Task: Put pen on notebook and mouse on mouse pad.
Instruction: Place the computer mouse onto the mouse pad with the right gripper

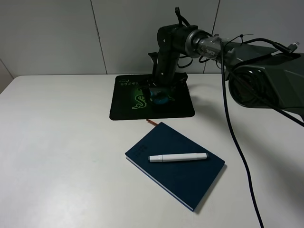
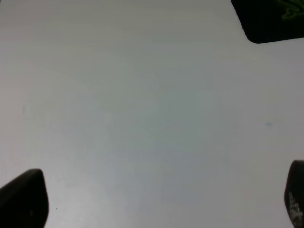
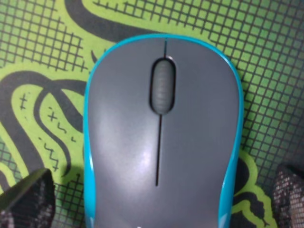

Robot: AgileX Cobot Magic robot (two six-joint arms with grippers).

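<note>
The mouse (image 3: 161,137) is seen resting on the green emblem of the mouse pad (image 1: 124,105), with the right gripper (image 1: 160,93) lowered over it, its fingertips (image 3: 26,199) spread to either side of the mouse body and not pressed against it. The pen (image 1: 178,157) is laid across the notebook (image 1: 183,178), which lies on the white table (image 1: 57,142) just in front of the pad. The left gripper (image 2: 156,202) is held with fingers wide apart over bare tabletop, a corner of the pad showing in its view.

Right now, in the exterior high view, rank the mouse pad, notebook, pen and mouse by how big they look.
1-2. notebook and mouse pad: close in looks; the notebook sits nearer the camera, so I won't rank them.
3. pen, lying on the notebook.
4. mouse, mostly hidden under the right gripper.
</note>
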